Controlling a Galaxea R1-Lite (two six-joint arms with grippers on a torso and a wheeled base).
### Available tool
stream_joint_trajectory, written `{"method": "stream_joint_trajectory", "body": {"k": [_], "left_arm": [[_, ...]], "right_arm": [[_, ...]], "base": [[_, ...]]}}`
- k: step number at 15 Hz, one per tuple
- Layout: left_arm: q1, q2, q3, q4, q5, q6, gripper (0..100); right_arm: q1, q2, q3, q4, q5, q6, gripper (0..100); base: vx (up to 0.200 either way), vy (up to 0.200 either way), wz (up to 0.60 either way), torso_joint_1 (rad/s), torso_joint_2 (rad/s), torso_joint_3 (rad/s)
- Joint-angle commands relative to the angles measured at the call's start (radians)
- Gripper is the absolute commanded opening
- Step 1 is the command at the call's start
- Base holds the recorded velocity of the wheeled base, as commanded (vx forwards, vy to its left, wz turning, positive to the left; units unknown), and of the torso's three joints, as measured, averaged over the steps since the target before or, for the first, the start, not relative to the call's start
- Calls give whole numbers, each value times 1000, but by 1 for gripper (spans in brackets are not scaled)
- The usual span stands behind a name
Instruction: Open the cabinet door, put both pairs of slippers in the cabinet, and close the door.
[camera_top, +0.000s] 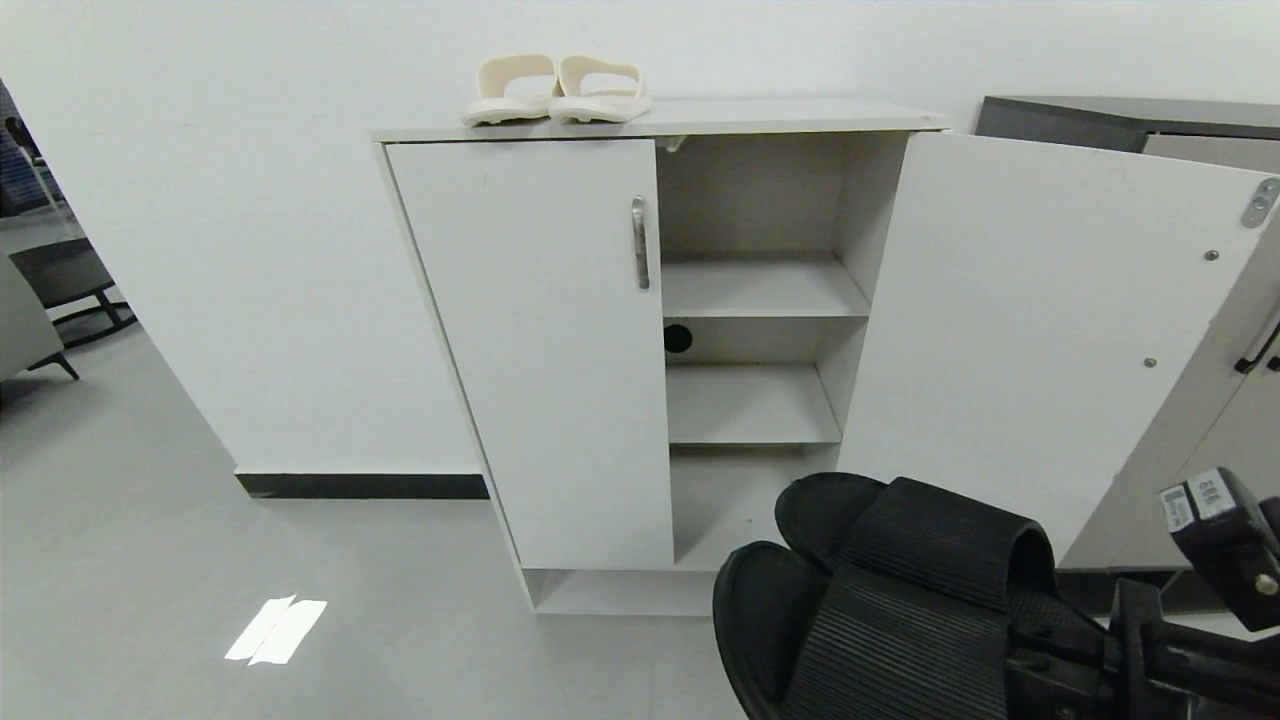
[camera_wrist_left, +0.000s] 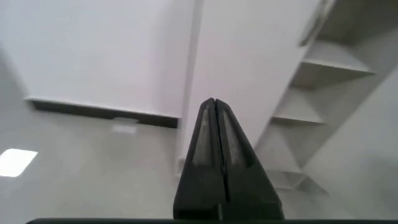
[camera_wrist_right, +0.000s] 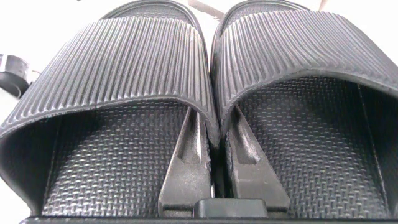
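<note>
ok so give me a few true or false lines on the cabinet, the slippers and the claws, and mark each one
1. The right door of the white cabinet stands open. True.
2. The pair of cream foam slippers lies on a shelf inside. False: it sits on top of the cabinet.
3. The right claw grips the pair of black ribbed slippers. True.
4. The left claw is spread wide open. False: it is shut and holds nothing.
5. The left door, with its metal handle, is closed. True.
</note>
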Motion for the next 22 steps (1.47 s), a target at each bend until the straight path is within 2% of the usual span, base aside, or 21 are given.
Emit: {"method": "stream_joint_trajectory", "body": {"k": [1, 3, 4, 5, 7, 8, 9, 10, 11, 12, 22], "left_arm": [[128, -495, 323, 202, 29, 6, 0], [128, -495, 406, 110, -19, -5, 0], [128, -495, 477, -18, -155, 0, 0], [128, -495, 492, -59, -251, 0, 0], [128, -495, 492, -50, -304, 15, 0], [128, -495, 492, -50, -321, 30, 0], [128, -495, 492, -50, -346, 60, 0], [128, -495, 492, -50, -347, 63, 0], [128, -495, 492, -33, -340, 92, 0], [126, -495, 492, -10, -261, 112, 0], [128, -495, 492, -13, -260, 101, 0]], "right_arm": [[1, 3, -1, -1, 0, 0, 0], [1, 3, -1, -1, 0, -1, 0], [1, 2, -1, -1, 1, -1, 0], [3, 2, 4, -1, 1, -1, 0], [3, 3, 4, -1, 1, -1, 0], [3, 3, 4, -1, 1, -1, 0], [3, 5, 4, -1, 1, -1, 0], [3, 3, 4, -1, 1, -1, 0], [3, 3, 3, -1, 1, -1, 0], [4, 3, 4, -1, 1, -1, 0], [9, -26, 4, -1, 1, -3, 0]], "base": [[0, 0, 0, 0, 0, 0], [0, 0, 0, 0, 0, 0], [0, 0, 0, 0, 0, 0], [0, 0, 0, 0, 0, 0], [0, 0, 0, 0, 0, 0], [0, 0, 0, 0, 0, 0], [0, 0, 0, 0, 0, 0], [0, 0, 0, 0, 0, 0], [0, 0, 0, 0, 0, 0], [0, 0, 0, 0, 0, 0], [0, 0, 0, 0, 0, 0]]}}
